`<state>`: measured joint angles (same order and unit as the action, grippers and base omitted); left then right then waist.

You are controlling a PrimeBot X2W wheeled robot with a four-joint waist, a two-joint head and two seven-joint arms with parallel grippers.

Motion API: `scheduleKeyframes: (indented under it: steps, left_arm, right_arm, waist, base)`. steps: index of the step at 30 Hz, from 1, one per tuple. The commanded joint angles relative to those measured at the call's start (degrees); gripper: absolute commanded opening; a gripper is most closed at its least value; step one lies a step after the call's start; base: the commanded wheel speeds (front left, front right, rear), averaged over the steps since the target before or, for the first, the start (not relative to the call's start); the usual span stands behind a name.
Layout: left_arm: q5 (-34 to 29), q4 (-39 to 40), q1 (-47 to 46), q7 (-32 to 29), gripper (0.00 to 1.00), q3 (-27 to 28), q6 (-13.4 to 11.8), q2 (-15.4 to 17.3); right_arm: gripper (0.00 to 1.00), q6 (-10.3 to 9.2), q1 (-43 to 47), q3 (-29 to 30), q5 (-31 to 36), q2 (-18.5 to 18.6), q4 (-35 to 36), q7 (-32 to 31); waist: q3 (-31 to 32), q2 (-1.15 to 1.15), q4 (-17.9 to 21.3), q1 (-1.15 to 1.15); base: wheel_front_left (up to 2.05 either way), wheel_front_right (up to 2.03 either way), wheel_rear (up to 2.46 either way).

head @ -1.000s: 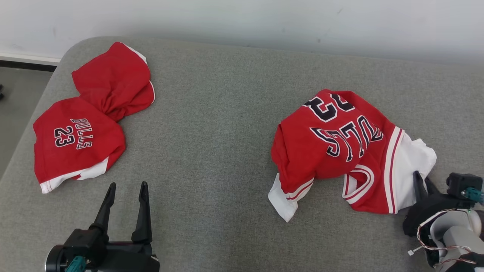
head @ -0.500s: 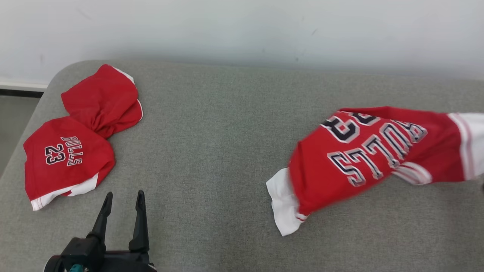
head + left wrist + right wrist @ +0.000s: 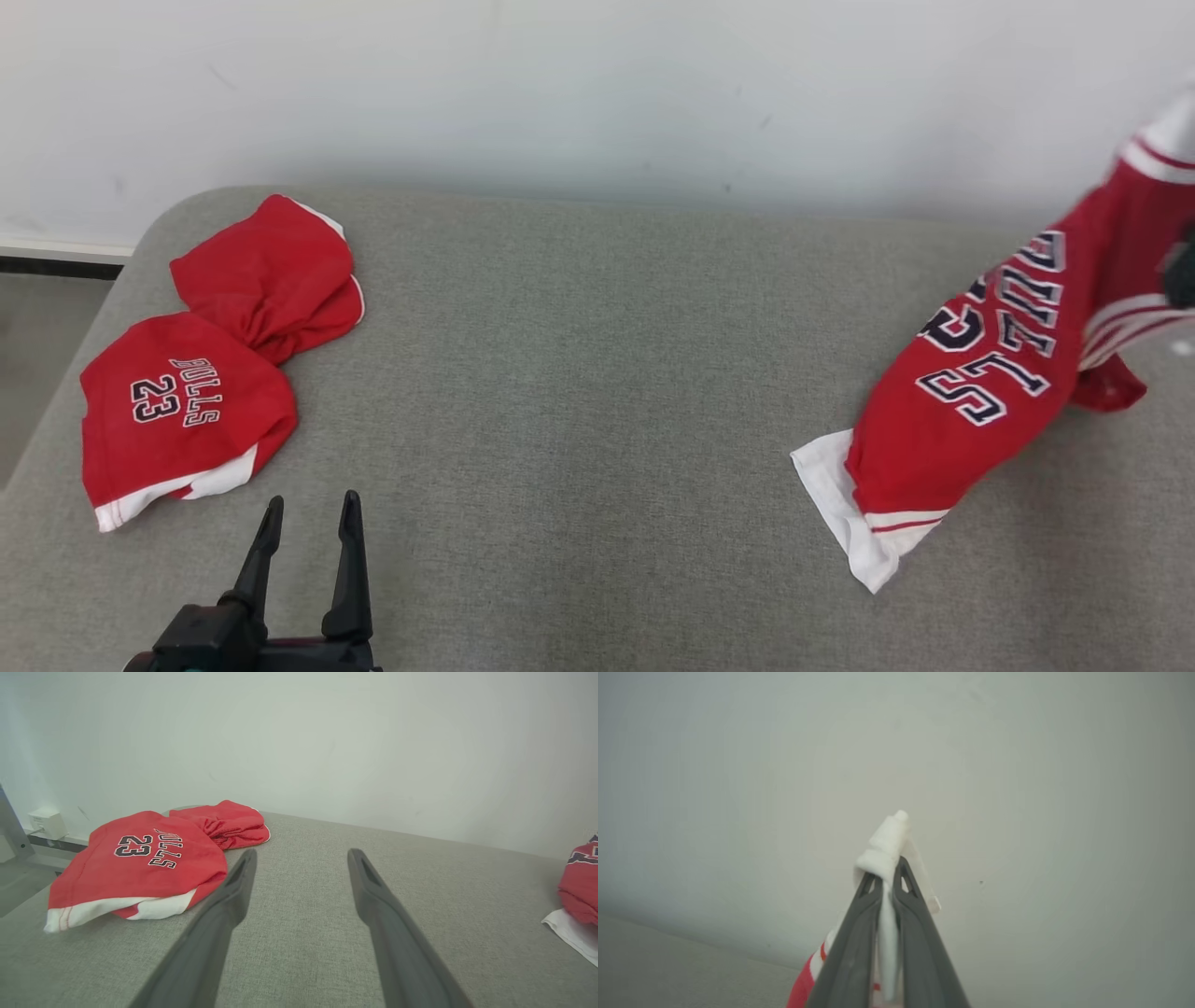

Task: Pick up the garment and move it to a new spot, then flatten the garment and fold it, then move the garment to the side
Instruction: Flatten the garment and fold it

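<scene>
Red garment (image 3: pixel 971 411), crumpled at centre right 1 second ago, is now hoisted to the upper right, pinched by the right gripper (image 3: pixel 889 877), hem trailing on the table (image 3: pixel 579 373); relocation is judged begun. The left gripper (image 3: pixel 312 502) is held wide.

The red garment (image 3: pixel 971 411) is soft, matt cloth with white trim and dark, white-edged lettering; the red shorts (image 3: pixel 177 411) look to be the same dull fabric. The grey surface (image 3: pixel 579 392) is coarse woven upholstery. Both the left gripper (image 3: pixel 313 501) and right gripper (image 3: pixel 888 872) have smooth, matt dark fingers, seemingly plastic. The wall (image 3: pixel 560 93) is pale, matt, lightly scuffed.
</scene>
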<state>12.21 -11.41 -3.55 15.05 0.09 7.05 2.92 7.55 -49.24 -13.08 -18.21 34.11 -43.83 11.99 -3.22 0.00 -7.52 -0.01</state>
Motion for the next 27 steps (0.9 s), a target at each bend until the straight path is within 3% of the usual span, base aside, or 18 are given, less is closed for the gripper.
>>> scheduleKeyframes:
  steps: [1,14,22,27]
  left_arm:
    - [0.21,0.10,0.50,0.19,1.00,-0.09,-0.31,-0.04]
    - [1.13,0.04,1.42,0.19,1.00,-1.74,-0.53,-0.05]
    - [1.71,-0.57,-0.15,0.19,1.00,-2.48,-0.59,-0.03]
    - [2.07,-1.04,-1.44,0.19,1.00,-2.90,-0.40,-0.03]
  right_arm:
    - [0.00,-0.12,-0.59,-1.14,-0.37,-1.79,1.42,-0.06]
    - [0.00,-0.12,10.42,-13.73,-2.44,-18.85,12.08,-0.57]
    - [0.00,-0.12,15.60,-22.07,-3.56,-28.31,7.32,0.49]
    - [0.00,-0.12,14.66,-27.18,-4.99,-31.09,2.40,1.93]
  waist:
    - [0.84,0.00,-0.75,0.01]
    - [1.71,0.00,-5.17,0.01]
    - [-0.29,0.00,-6.25,0.01]
    - [-1.66,0.00,-6.30,0.01]
  base:
    - [0.00,0.00,0.00]
    - [0.00,0.00,0.00]
    - [0.00,0.00,0.00]
    - [0.00,0.00,0.00]
